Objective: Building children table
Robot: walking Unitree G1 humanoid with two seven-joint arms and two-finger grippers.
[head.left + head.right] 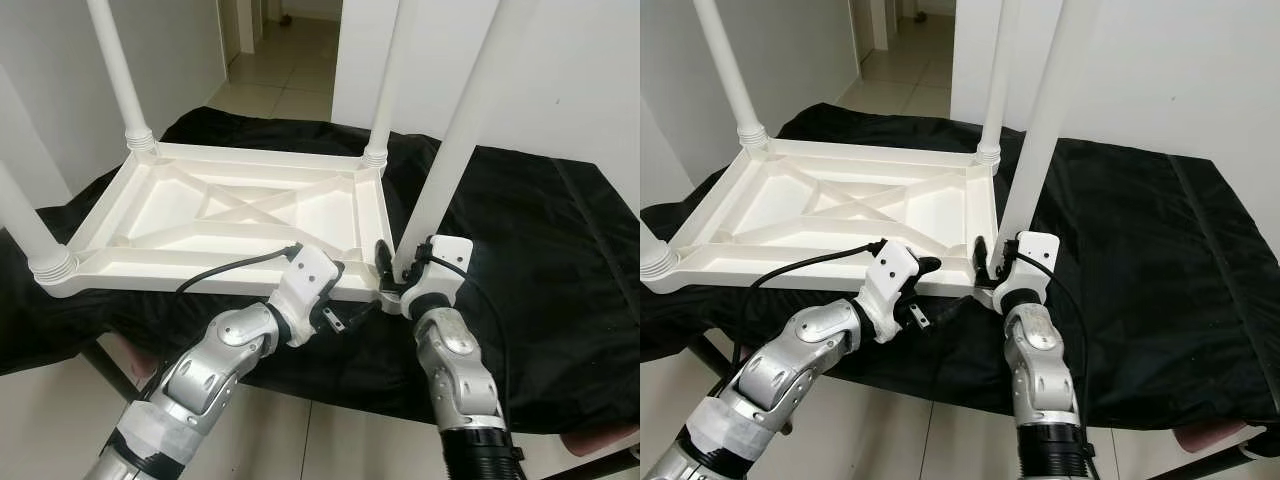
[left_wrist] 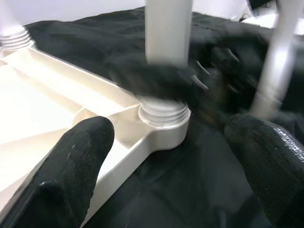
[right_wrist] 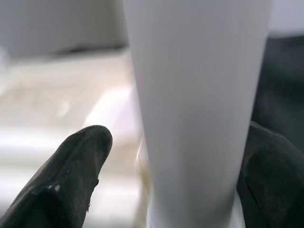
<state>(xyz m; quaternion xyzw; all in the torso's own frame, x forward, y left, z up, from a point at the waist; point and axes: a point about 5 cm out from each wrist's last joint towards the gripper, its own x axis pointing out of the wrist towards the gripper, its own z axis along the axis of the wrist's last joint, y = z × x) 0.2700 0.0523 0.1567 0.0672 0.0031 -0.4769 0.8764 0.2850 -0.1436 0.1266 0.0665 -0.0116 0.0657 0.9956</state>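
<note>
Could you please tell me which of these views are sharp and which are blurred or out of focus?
Both eye views are sharp and evenly lit; in the left wrist view the right gripper around the table leg is smeared by motion blur; in the right wrist view the leg looms close, the tabletop behind it soft.

White plastic table top (image 1: 230,215) with white legs (image 1: 450,150); plain black cloth (image 1: 540,250); silver arms with black fingers (image 2: 80,156); pale tiled floor (image 1: 280,80); white walls (image 1: 560,70).

A black cloth (image 1: 540,230) covered the table, hanging over its near edge. Behind stood white walls (image 1: 560,70). A tiled floor (image 1: 285,70) ran through a doorway.
</note>
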